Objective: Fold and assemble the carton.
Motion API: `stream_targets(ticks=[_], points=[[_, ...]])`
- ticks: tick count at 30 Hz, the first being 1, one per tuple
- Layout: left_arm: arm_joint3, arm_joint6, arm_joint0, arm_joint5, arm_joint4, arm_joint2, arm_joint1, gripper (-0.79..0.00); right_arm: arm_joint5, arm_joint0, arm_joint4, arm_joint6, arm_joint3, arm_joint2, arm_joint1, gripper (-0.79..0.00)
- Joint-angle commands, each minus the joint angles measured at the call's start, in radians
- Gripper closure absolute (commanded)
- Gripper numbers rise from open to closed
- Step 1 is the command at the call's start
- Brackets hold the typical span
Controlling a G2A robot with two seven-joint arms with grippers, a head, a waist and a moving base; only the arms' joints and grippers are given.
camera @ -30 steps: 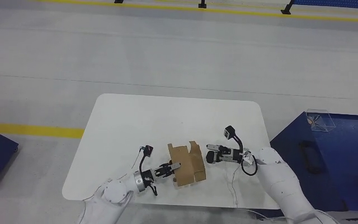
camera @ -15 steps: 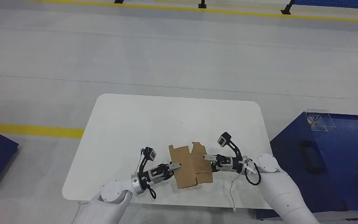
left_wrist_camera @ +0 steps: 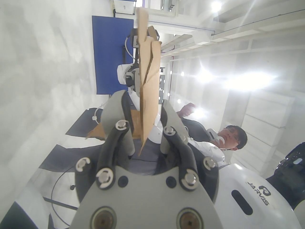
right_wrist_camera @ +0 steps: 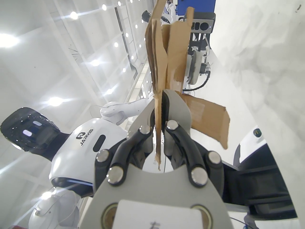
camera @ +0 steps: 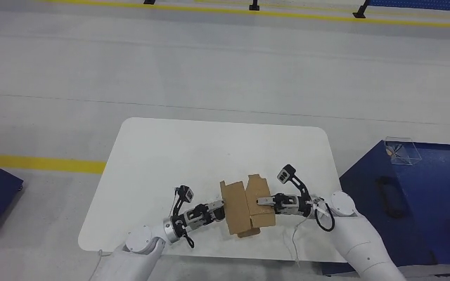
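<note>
- One carton [camera: 245, 205], brown cardboard with loose flaps and not yet squared into a box, sits over the near part of the white counter [camera: 176, 151], between the two arms. I cannot tell whether its lower edge touches the counter.
- The right gripper [right_wrist_camera: 159, 103] has its fingers [right_wrist_camera: 177, 111] pressed together on the thin edge of one panel, so this arm alone has a firm hold.
- The left gripper [left_wrist_camera: 143, 103] is at the opposite side with its fingers [left_wrist_camera: 115, 109] apart. A cardboard edge runs between them with a gap on each side, so nothing is pinched there.
- My estimate is that the task is early to midway: panels are bent, but no flap looks tucked.
- Risk, slipping: the only clamp sits on a narrow strip. If the left arm pushes or closes off-line, the carton could pivot in the right fingers or slide out.
- Risk, wrong grab: several layers lie edge-on between the left fingers. Closing on all of them would press the walls flat instead of opening them.
- Risk, tearing: once both sides are clamped, pulling apart or twisting away from the score lines could crease or rip the board.
- Risk, dropping: the carton is close to the counter's near edge, so if released it might fall off.
</note>
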Motion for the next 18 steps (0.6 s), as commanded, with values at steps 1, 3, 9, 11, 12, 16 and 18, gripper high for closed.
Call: stream_targets(ticks=[1, 3, 9, 11, 12, 16, 18], points=[[0.01, 0.01, 0.013, -0.005, 0.042, -0.044, 0.015, -0.785, -0.002, 0.004, -0.009, -0.002, -0.025, 0.032, 0.012, 0.0], [0.03, 0.067, 0.022, -0.007, 0.13, -0.084, 0.029, -0.785, -0.005, -0.006, -0.015, -0.005, -0.074, 0.071, 0.028, 0.0], [0.039, 0.118, 0.048, 0.02, 0.219, -0.083, 0.037, -0.785, 0.026, -0.07, 0.008, 0.025, -0.302, 0.226, 0.076, 0.0], [0.038, 0.124, 0.043, 0.02, 0.237, -0.052, 0.03, -0.785, 0.03, -0.09, 0.01, 0.029, -0.386, 0.271, 0.088, 0.0], [0.037, 0.134, 0.04, 0.015, 0.251, -0.031, 0.025, -0.785, 0.033, -0.095, 0.01, 0.033, -0.429, 0.289, 0.092, 0.0], [0.035, 0.171, 0.014, -0.008, 0.291, 0.081, -0.007, -0.785, 0.027, -0.091, 0.005, 0.027, -0.57, 0.327, 0.1, 0.0], [0.038, 0.177, 0.007, -0.012, 0.293, 0.1, -0.013, -0.785, 0.02, -0.078, -0.011, 0.019, -0.615, 0.321, 0.1, 0.0]])
